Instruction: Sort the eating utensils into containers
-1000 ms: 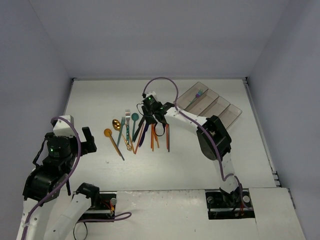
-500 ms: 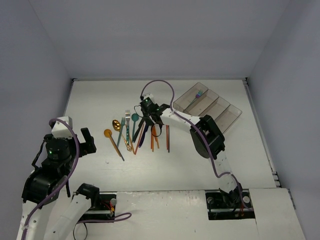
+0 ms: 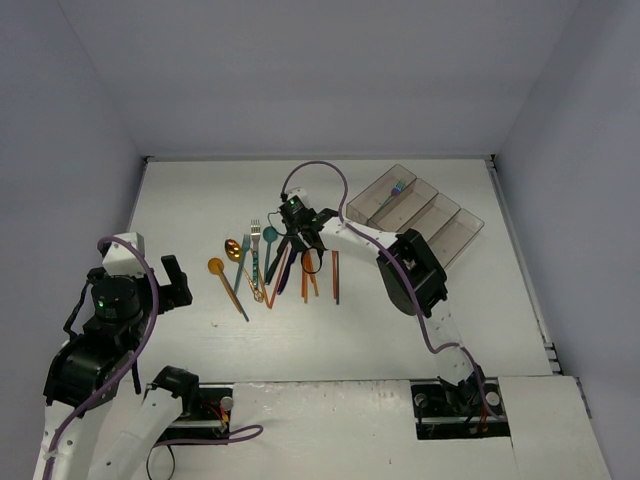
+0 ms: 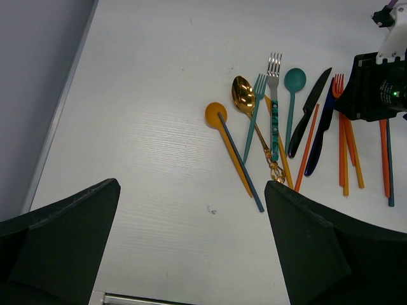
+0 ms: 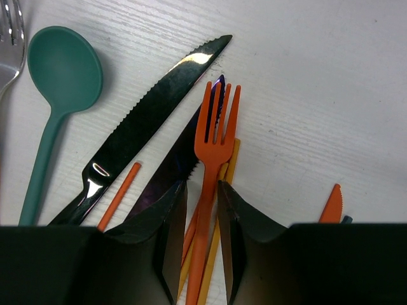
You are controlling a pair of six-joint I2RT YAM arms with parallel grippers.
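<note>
In the right wrist view the handle of the orange fork [image 5: 213, 155] is visible between the fingers of the right claw [image 5: 201, 186], whose dark body across the bottom hides the grip of the black knife [image 5: 146, 121], the stem end of the teal spoon [image 5: 60, 70] and all but the tip of an orange knife [image 5: 332, 204]. A silver fork [image 5: 9, 67] is cut by the upper left edge. From above, the coloured piece [image 3: 397, 187] in the upper-left bin [image 3: 372, 200] is a fork.
</note>
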